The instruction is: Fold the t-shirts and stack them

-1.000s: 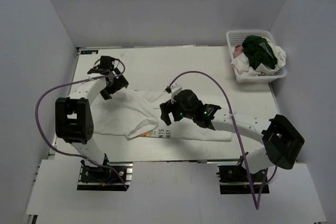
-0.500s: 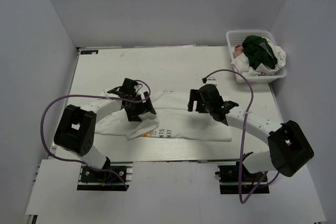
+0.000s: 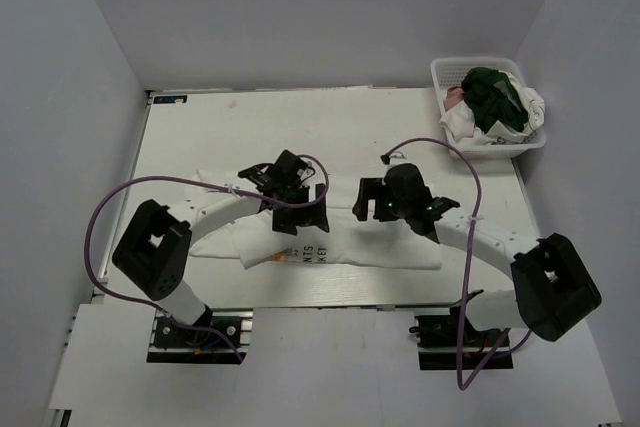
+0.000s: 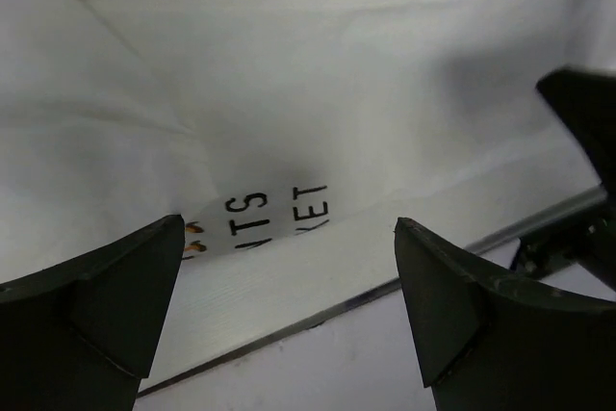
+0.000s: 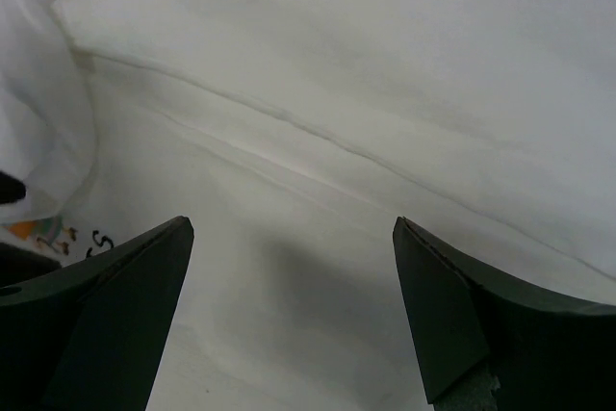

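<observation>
While left tool [image 4: 289, 228], right tool [image 5: 293, 224] hang spread | white t-shirt [image 3: 385, 247] near table [image 3: 400, 127] front edge

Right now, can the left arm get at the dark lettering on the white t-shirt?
Probably yes: the left pincer hangs open close above the white t-shirt, and the lettering lies uncovered just ahead of it.

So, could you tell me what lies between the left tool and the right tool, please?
Only cloth of the white t-shirt lies between the left tool and the right tool; the top view shows this.
</observation>
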Robot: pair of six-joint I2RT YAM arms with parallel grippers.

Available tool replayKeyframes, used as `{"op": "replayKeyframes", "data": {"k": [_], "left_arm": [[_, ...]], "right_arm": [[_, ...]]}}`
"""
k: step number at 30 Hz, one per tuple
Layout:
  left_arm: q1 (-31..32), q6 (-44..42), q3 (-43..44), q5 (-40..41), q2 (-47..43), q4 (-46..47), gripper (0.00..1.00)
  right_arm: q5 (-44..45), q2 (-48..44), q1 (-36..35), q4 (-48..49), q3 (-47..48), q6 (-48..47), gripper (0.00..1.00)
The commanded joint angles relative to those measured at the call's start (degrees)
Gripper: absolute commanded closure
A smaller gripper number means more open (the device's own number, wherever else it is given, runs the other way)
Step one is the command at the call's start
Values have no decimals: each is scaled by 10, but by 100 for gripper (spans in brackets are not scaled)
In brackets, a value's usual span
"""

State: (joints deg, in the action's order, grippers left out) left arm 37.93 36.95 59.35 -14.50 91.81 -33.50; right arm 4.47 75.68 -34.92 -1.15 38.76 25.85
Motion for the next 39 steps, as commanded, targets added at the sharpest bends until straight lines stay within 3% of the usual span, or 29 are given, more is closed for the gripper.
{"op": "replayKeyframes", "data": {"k": [1,4,6,12,18,20,21,22,26,29,39], "left_arm": [[8,-5,60,167,-36,-95,0],[-26,129,74,383,-115,-203,0],[-51,215,74,451,-150,-276,0],[-108,231,21,460,-264,-260,0],[-118,231,9,453,-309,-266,0],[-118,226,-3,453,-321,-260,0],[-118,226,-3,453,-321,-260,0],[-124,226,-3,453,-321,-265,0],[-124,226,-3,441,-298,-265,0],[-124,214,-3,436,-292,-255,0],[-129,207,2,425,-255,-247,0]], "right_arm": [[-116,24,-14,45,38,-66,10],[-157,81,-42,44,88,-67,10],[-195,116,-59,83,98,-60,10],[-246,276,-126,77,279,-44,10],[-185,390,-143,12,359,-42,13],[-184,408,-144,-3,375,-44,23],[-189,413,-146,1,377,-45,32],[-191,416,-147,2,387,-45,52],[-191,420,-151,-6,408,-51,84],[-177,401,-150,-9,415,-59,100],[-152,389,-144,-21,417,-62,100]]}}
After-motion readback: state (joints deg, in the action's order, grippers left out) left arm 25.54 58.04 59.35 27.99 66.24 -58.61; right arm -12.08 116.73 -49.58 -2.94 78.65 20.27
